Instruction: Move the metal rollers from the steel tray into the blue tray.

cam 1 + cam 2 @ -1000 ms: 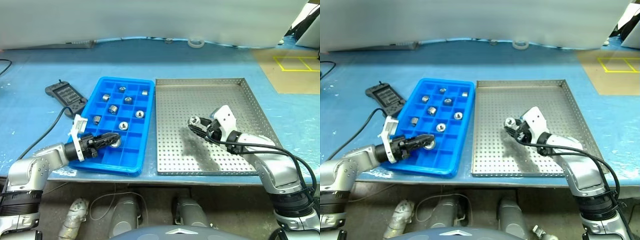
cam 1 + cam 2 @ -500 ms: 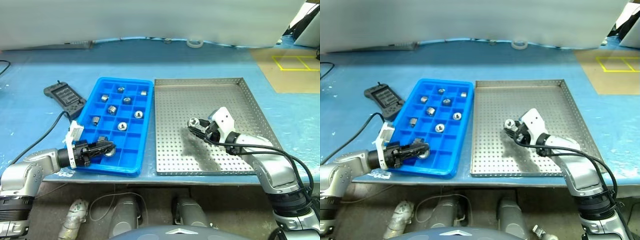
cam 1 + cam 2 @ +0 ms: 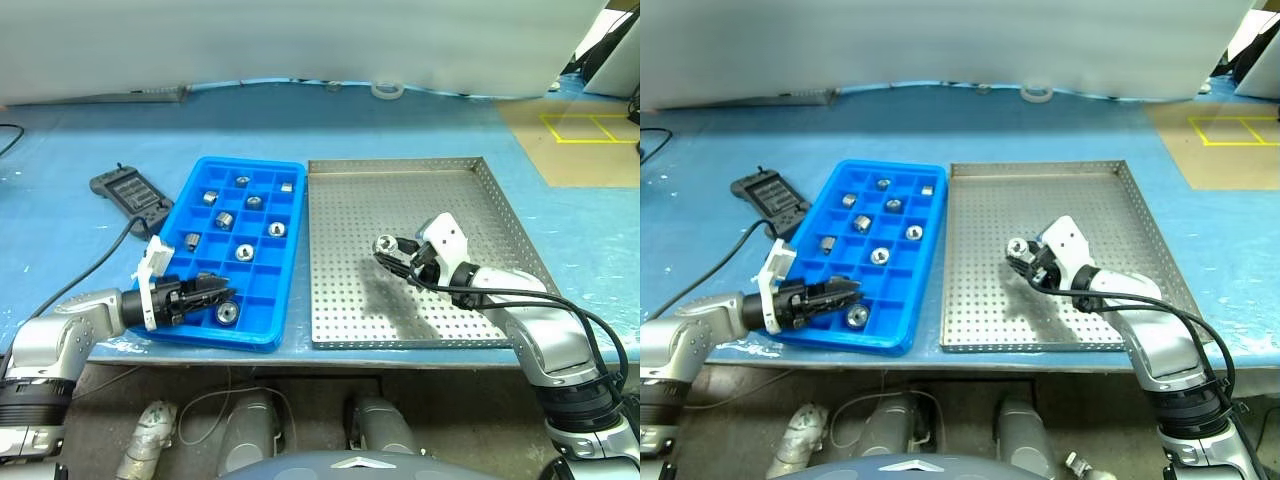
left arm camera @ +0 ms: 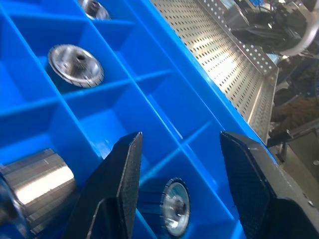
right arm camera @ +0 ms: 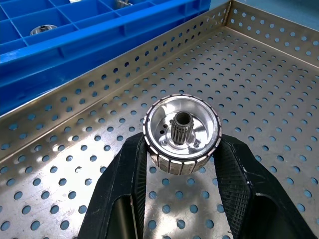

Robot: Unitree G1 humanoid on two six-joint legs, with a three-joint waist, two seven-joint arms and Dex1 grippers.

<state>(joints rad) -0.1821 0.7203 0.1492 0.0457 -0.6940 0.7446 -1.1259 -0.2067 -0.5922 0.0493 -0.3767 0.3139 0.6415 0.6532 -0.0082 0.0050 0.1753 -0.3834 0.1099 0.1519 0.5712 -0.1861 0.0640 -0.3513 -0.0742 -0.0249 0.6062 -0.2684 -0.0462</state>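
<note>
Left gripper (image 3: 222,290) hovering low over the near end of the blue tray (image 3: 292,240), fingers (image 4: 119,184) spread apart and nothing between them, with a roller (image 3: 228,313) lying loose in the compartment just beneath — looks like a drop made into one cell, jaws parted to let it go. Eight more metal rollers (image 3: 244,251) sitting singly in cells further up the blue tray, one per compartment, some on end and some on their sides; presumably the grid is there to keep each piece apart from its neighbours. Over on the steel tray (image 3: 500,210), right gripper (image 5: 182,149) pinching a roller (image 5: 182,134) from both sides, held clear of the perforated floor with its open face and splined hub turned up toward the wrist camera; gripped across the rim, probably the steadiest hold on so short a cylinder. No loose rollers to be seen on the steel tray's floor, so this held one seems the last to go across. Black handheld controller (image 3: 132,192) lying on the table beside the blue tray, roll of tape (image 3: 387,89) at the far edge. No brand, label or legible writing anywhere on trays, rollers or controller.
</note>
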